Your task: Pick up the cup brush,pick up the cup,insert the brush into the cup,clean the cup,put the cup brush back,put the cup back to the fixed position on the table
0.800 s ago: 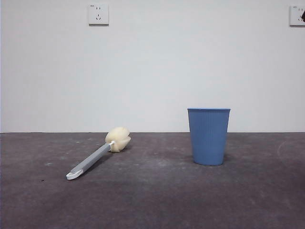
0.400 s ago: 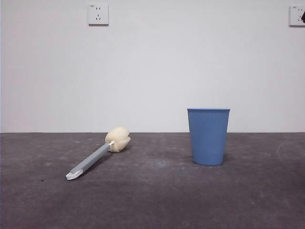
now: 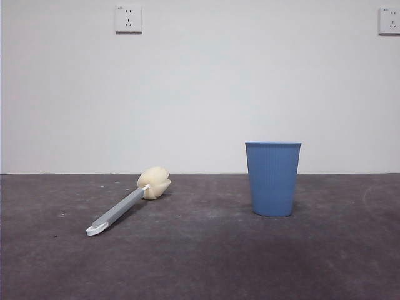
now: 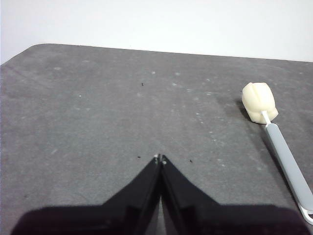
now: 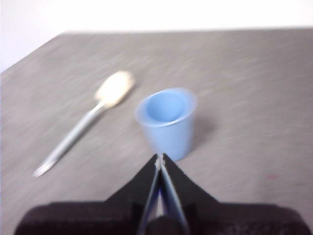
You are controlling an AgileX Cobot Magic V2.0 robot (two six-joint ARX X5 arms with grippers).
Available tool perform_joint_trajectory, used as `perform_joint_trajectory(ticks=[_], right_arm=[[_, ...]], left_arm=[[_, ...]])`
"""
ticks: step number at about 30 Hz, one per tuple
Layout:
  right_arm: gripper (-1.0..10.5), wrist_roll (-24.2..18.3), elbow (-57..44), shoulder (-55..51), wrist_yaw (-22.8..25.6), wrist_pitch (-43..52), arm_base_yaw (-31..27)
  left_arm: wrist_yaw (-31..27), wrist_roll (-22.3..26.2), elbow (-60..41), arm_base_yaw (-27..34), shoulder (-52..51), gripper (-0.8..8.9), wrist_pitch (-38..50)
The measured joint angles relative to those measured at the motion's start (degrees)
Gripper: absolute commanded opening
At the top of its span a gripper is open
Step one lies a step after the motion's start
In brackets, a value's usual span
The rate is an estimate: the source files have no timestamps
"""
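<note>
The cup brush (image 3: pixel 128 204) lies flat on the table (image 3: pixel 200 262), left of centre, its cream sponge head toward the back and its white loop toward the front. The blue ribbed cup (image 3: pixel 273 178) stands upright to its right. Neither arm shows in the front view. My left gripper (image 4: pixel 160 158) is shut and empty above bare table, with the cup brush (image 4: pixel 274 137) off to one side. My right gripper (image 5: pixel 160 156) is shut and empty, hovering short of the cup (image 5: pixel 167 122), with the cup brush (image 5: pixel 88 120) lying beyond it; this view is motion-blurred.
A white wall runs behind the table, with one socket plate (image 3: pixel 128 19) at the upper left and another (image 3: pixel 389 20) at the upper right. The table's rounded corner (image 4: pixel 34 49) shows in the left wrist view.
The black tip at the front view's top right corner has gone out of view. The brush and cup have not moved.
</note>
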Motion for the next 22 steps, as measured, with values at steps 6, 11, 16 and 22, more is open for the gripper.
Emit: perform_joint_trajectory(ticks=[6, 11, 16, 22], right_arm=[[0.0, -0.4, -12.9, -9.7, 0.0, 9.1, -10.2], [0.0, -0.5, -18.8, -16.5, 0.0, 9.7, -14.7], [0.0, -0.6, -22.1, -19.9, 0.0, 9.8, -16.7], [0.0, -0.4, -26.3, -22.2, 0.0, 9.9, -17.1]], left_arm=[[0.0, 0.0, 0.0, 0.0, 0.0, -0.03, 0.0], [0.0, 0.0, 0.0, 0.0, 0.0, -0.03, 0.0], [0.0, 0.0, 0.0, 0.0, 0.0, -0.03, 0.0], [0.0, 0.0, 0.0, 0.0, 0.0, -0.03, 0.0]])
